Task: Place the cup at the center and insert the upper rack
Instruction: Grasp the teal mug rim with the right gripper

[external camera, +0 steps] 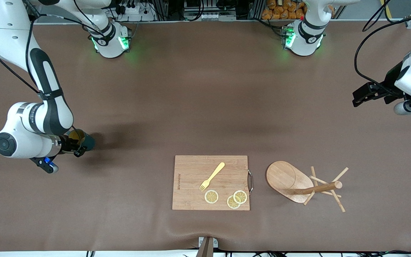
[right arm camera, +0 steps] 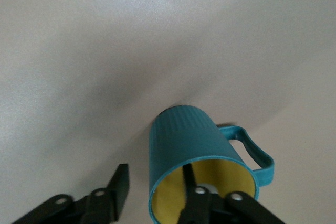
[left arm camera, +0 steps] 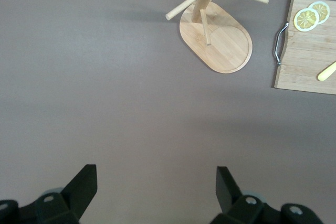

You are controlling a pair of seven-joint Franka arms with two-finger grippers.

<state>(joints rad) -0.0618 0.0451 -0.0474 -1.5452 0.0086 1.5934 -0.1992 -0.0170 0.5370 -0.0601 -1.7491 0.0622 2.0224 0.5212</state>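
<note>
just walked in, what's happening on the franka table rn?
The right hand is at the cup, toward the right arm's end of the table, one finger inside the rim and one outside, closing on the wall. The cup sits on the table, not yet lifted. The left hand hangs open over bare table, waiting. The upper rack stands on its oval base beside the cutting board, which holds a fork and lemon slices.

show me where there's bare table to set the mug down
The widest bare patch lies between the two arm bases and the cutting board. Another runs from the mug, at the right gripper, to the board. It is crowded near the front camera: fork, lemon slices, mug tree.
</note>
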